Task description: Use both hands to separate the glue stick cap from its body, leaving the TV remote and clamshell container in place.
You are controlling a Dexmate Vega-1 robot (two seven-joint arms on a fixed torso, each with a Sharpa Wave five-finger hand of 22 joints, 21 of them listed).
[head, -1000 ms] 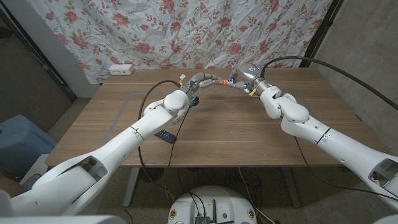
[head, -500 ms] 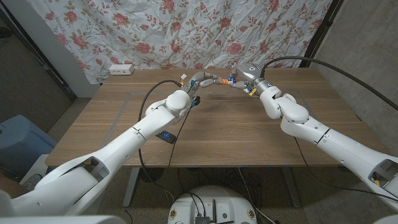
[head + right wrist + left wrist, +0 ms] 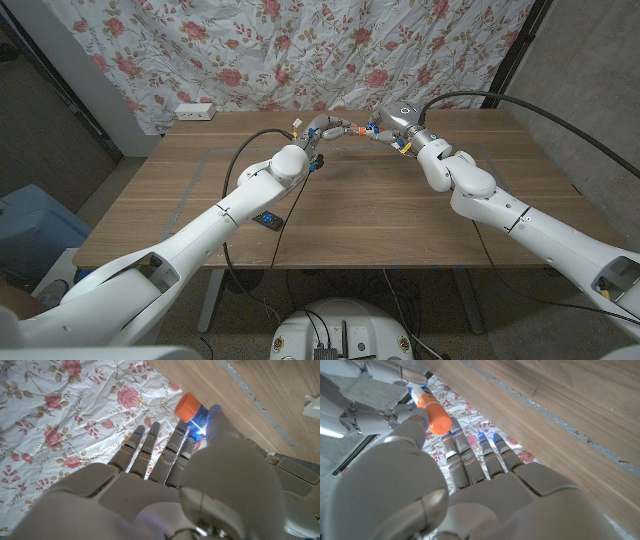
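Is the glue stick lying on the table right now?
No, the glue stick is held up in the air between the left robot hand and the right robot hand, above the table.

a: both arms are glossy white shells with rounded joints; a black cable runs along each.
b: the left hand [image 3: 470, 485] has pale grey segmented fingers with small blue lights near the tips; the right hand [image 3: 165, 485] looks alike.

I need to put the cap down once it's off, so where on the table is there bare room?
Bare wood spreads on the table between the two arms, near the front edge, and out toward the right edge. It is crowded at the far middle, where the left hand and right hand meet around the glue stick.
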